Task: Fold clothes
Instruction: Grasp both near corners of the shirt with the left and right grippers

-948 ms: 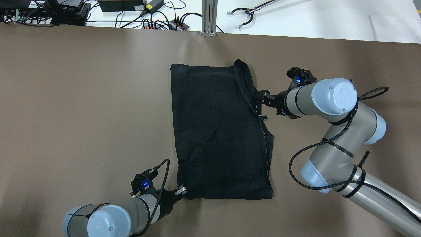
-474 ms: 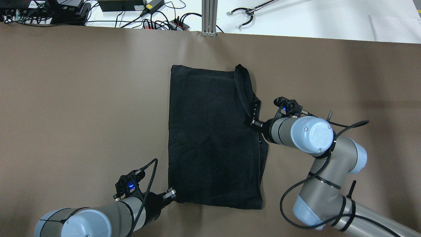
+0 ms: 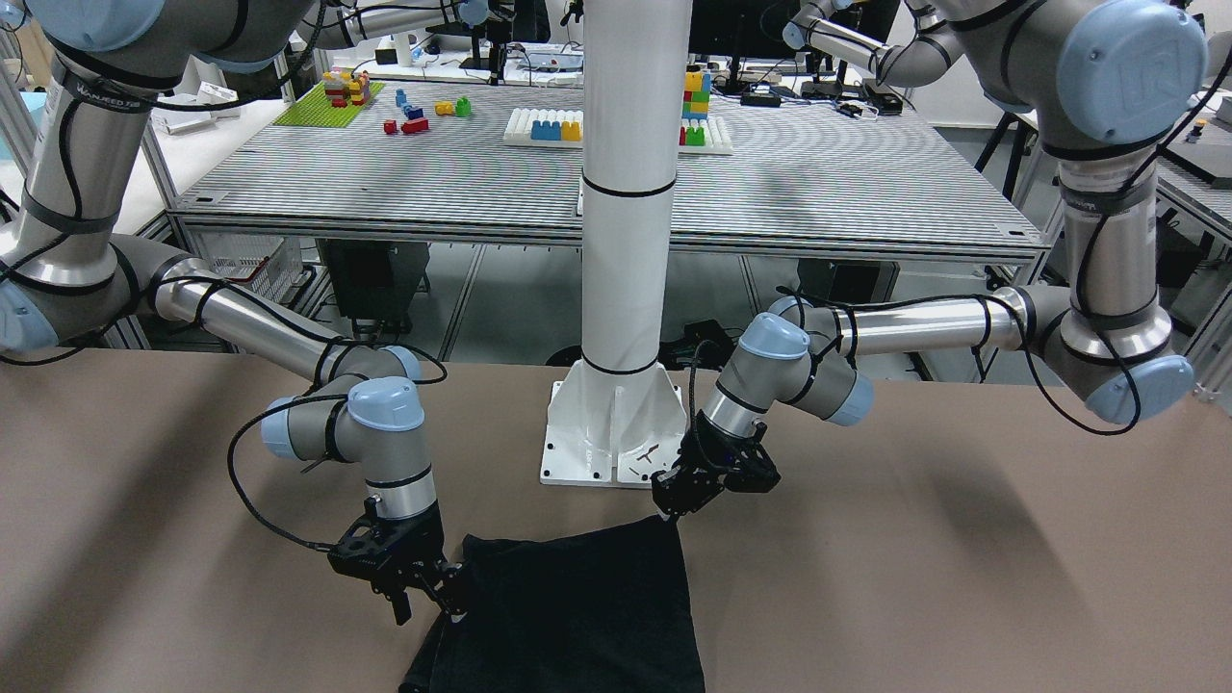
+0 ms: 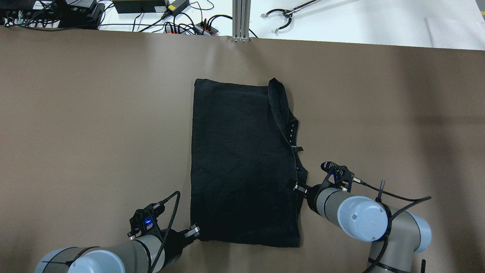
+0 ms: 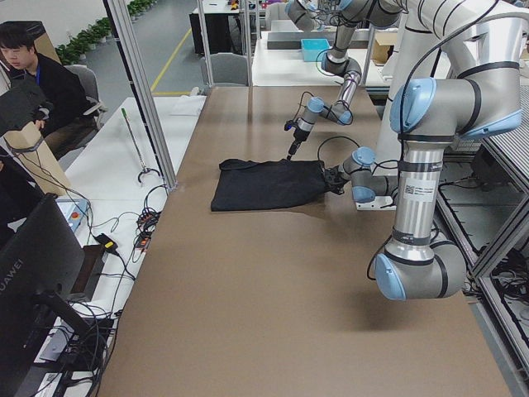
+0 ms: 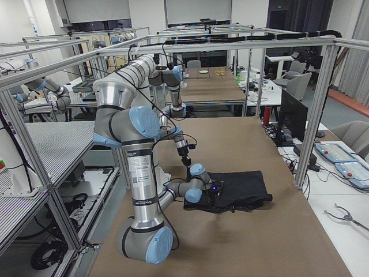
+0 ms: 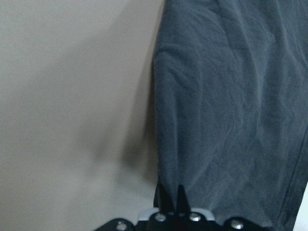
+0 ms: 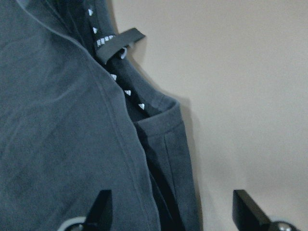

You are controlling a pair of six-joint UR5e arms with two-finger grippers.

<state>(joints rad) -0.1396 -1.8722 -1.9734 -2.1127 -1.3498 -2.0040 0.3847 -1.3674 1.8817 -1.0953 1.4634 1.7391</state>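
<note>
Overhead exterior view gives the whole layout: the clothes [image 4: 242,159], one black piece, lie flat in the middle of the brown table [image 4: 94,113] as a tall rectangle. A neckline band runs along the right edge. The left pincer [image 4: 196,232] sits at the corner nearest the robot on the left. The right pincer [image 4: 296,186] is at the right edge, a little farther out than the near right corner.

The left wrist-mounted view shows what the overhead cannot: the left pincer's tips [image 7: 172,199] meet on the fabric's edge, so it appears clamped on that corner. The right wrist-mounted view shows the right pincer [image 8: 171,211] with fingers wide apart, one over the cloth and one over bare table, gripping nothing. It also shows stacked layers at that edge, a small loop tag [image 8: 120,41] and a row of white marks on the band.

I judge that the step in hand is taking hold of the near end for a fold toward the far end. The next move calls for the right pincer to settle over every layer at the edge and close. Both arms would then lift evenly, or a lower layer could slip out and skew the fold.

The front-facing view adds only the white pillar [image 3: 630,241] behind the near hem; it cuts off the cloth's far part.
</note>
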